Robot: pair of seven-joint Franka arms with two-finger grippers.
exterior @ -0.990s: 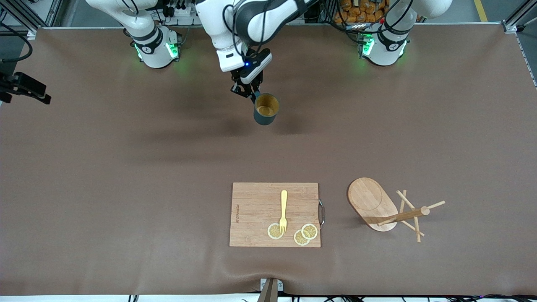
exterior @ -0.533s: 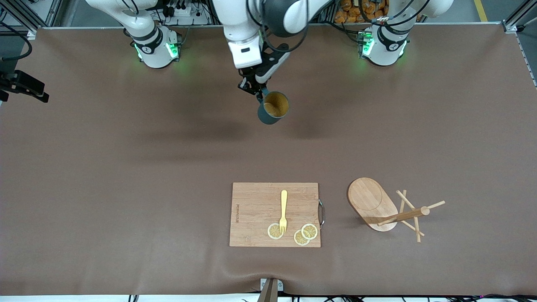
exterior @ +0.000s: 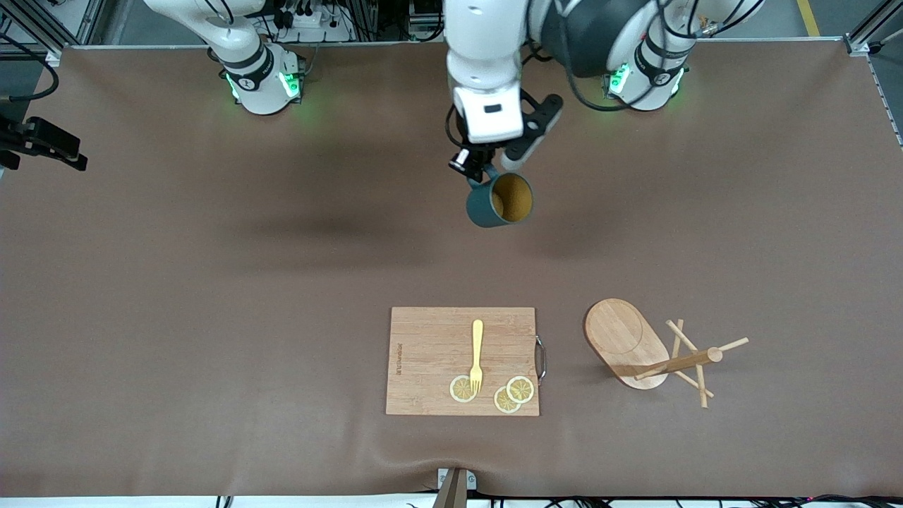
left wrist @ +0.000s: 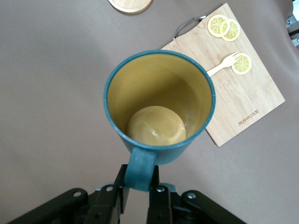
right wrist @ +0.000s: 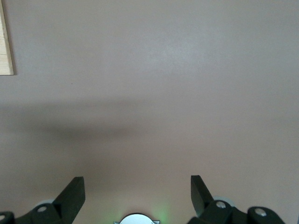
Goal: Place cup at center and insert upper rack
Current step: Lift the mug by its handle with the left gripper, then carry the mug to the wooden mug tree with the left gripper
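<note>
The dark teal cup (exterior: 497,201) hangs in the air over the bare table, tilted so its yellowish inside shows. My left gripper (exterior: 480,169) is shut on its loop handle. The left wrist view shows the cup (left wrist: 159,102) from above, with the left gripper (left wrist: 138,179) clamped on the handle. The wooden mug tree (exterior: 624,337) stands upright, nearer the front camera and toward the left arm's end, with pole and pegs up off the mat. Its oval base edge shows in the left wrist view (left wrist: 131,4). My right gripper (right wrist: 138,191) is open and empty over bare mat.
A rectangular wooden cutting board (exterior: 430,353) lies beside the mug tree, near the table's front edge. It carries a yellow fork (exterior: 477,353) and three lemon slices (exterior: 462,388). It also shows in the left wrist view (left wrist: 243,98).
My left gripper has carried the cup toward the left arm's end of the table, and the cup has tilted further. The mug tree and cutting board have not moved.
</note>
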